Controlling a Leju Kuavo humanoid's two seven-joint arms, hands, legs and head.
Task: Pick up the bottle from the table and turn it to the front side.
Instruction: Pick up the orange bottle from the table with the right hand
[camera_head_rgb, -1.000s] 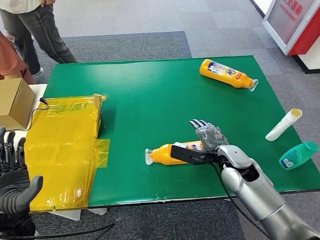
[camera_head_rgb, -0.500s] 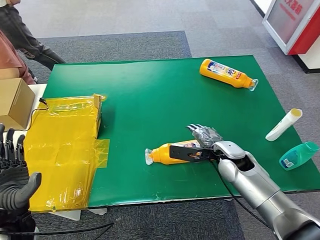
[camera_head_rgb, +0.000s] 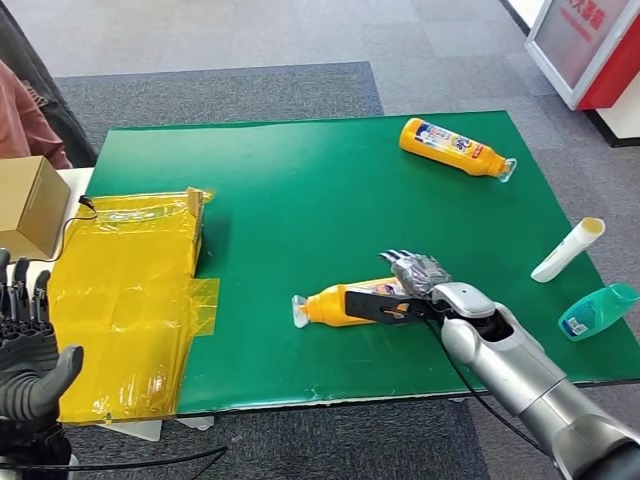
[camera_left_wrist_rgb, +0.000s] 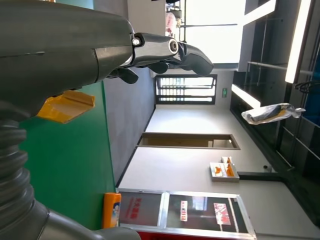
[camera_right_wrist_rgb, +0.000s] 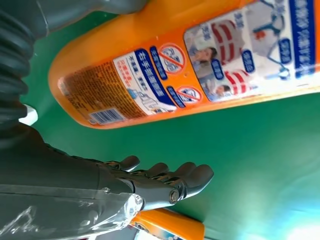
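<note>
An orange bottle (camera_head_rgb: 332, 305) with a clear cap lies on its side near the front of the green table (camera_head_rgb: 302, 200), cap pointing left. My right hand (camera_head_rgb: 411, 285) straddles its base end, the dark thumb along the near side and the fingers (camera_head_rgb: 407, 262) over the far side. In the right wrist view the bottle's printed label (camera_right_wrist_rgb: 181, 60) faces the camera, and a strip of green table separates it from my fingers (camera_right_wrist_rgb: 166, 180), so nothing is gripped. My left hand (camera_head_rgb: 26, 370) hovers off the table's front left corner, fingers spread and holding nothing.
A second orange bottle (camera_head_rgb: 453, 147) lies at the back right. A white tube (camera_head_rgb: 567, 249) and a teal bottle (camera_head_rgb: 596, 310) lie at the right edge. A flat box wrapped in yellow tape covers the left side, beside a cardboard box (camera_head_rgb: 26, 205). A person (camera_head_rgb: 30, 110) stands at the far left.
My right hand has sunk lower over the bottle's base end. The bottle has barely moved. The person at the back left has stepped mostly out of the picture.
</note>
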